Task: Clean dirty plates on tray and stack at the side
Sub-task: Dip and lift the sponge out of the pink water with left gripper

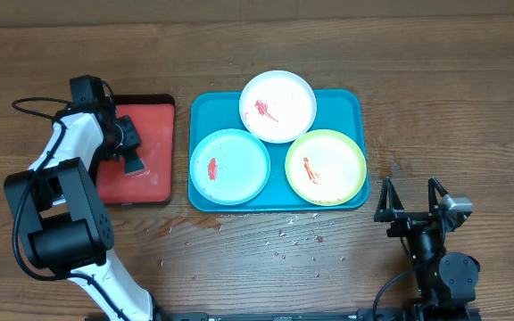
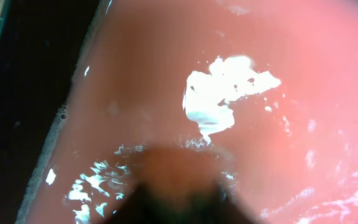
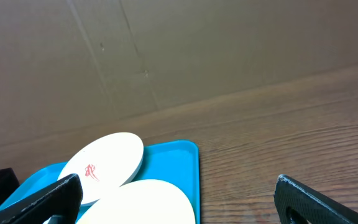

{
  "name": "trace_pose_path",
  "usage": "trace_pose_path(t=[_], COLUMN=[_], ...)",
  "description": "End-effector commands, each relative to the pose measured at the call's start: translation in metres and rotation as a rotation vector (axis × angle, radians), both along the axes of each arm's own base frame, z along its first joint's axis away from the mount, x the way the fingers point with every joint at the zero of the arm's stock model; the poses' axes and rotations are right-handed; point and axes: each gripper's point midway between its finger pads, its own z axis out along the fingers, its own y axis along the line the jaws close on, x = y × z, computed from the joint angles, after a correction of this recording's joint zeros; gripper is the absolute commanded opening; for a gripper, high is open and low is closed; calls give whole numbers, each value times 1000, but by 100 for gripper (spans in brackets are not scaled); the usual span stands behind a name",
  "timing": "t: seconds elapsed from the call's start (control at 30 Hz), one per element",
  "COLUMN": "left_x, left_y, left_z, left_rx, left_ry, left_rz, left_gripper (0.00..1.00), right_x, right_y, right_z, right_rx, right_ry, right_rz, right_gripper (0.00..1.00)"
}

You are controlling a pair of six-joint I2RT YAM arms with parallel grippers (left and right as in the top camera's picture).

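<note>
we seem to be starting: left gripper [image 1: 133, 152] sits low on the wet red tray [image 1: 154, 120], and we cannot tell its grip; right gripper [image 1: 409, 187] is spread wide. next we must reach the smeared plates [image 1: 277, 107] on the teal tray [image 1: 351, 100].

Overhead clean and evenly lit, left wrist view usable, only the gripper blurred.
Overhead: bright diffuse light from above, sharp across the counter [image 1: 266, 267], shadows short and soft. Left wrist: lens too close, gripper defocused; white glare patches on the wet red tray [image 2: 316, 81], dark smear bottom centre, black band at left. Right wrist: dimmer, warm; yellow-green plate [image 3: 148, 202] washes out near white, right gripper [image 3: 174, 186] reads as dark fingers [image 3: 319, 199] at the lower corners.
</note>
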Motion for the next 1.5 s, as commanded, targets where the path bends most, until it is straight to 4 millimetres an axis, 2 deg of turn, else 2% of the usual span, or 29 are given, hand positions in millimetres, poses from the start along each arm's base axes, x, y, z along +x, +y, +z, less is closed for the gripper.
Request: trace_pose_path(t=[0.0,0.07,0.1,0.13,0.17,0.3,0.43,0.5,0.67,0.7,0.73,0.77,0.83,0.97,1.1,1.3,1.47], left_x=[-4,-5,-6,-9,-11,-30,-50,-51,-41,-39,-38,-36,-34,-26,-12,8,15], left_y=[2,2,1,-1,-4,-18,-24,-24,-21,-21,-20,-20,-19,-17,-14,-9,-9], left_z=[-9,-9,-9,-10,-11,-14,-16,-16,-15,-15,-15,-15,-13,-4,20,83,136], left_rx=[14,13,9,-1,-14,-88,-113,-112,-103,-100,-99,-96,-96,-90,-85,-76,-74], left_ry=[28,31,37,47,55,130,208,214,175,166,160,152,149,128,106,70,34], left_rz=[-11,-11,-12,-14,-17,-28,-26,-27,-27,-27,-27,-27,-27,-28,-29,-31,-46], left_gripper=[4,4,35,74,100,100,100,91,75,61,43,17,6,4,4,4,4], right_x=[0,0,0,0,0,0,0,0,0,0,0,0,0,0,0,0,0], right_y=[-3,-3,-3,-3,-3,-3,-3,-3,-3,-3,-3,-3,-3,-3,-3,-3,-3], right_z=[-2,-2,-2,-2,-2,-2,-2,-2,-2,-2,-2,-2,-2,-2,-2,-2,-2], right_rx=[-3,-3,-3,-3,-3,-3,-3,-3,-3,-3,-3,-3,-3,-3,-3,-3,-3], right_ry=[-2,-2,-2,-2,-2,-2,-2,-2,-2,-2,-2,-2,-2,-2,-2,-2,-2], right_rz=[-13,-13,-13,-13,-13,-13,-13,-13,-13,-13,-13,-13,-13,-13,-13,-13,-13], right_gripper=[100,100,100,100,100,100,100,100,100,100,100,100,100,100,100,100,100])
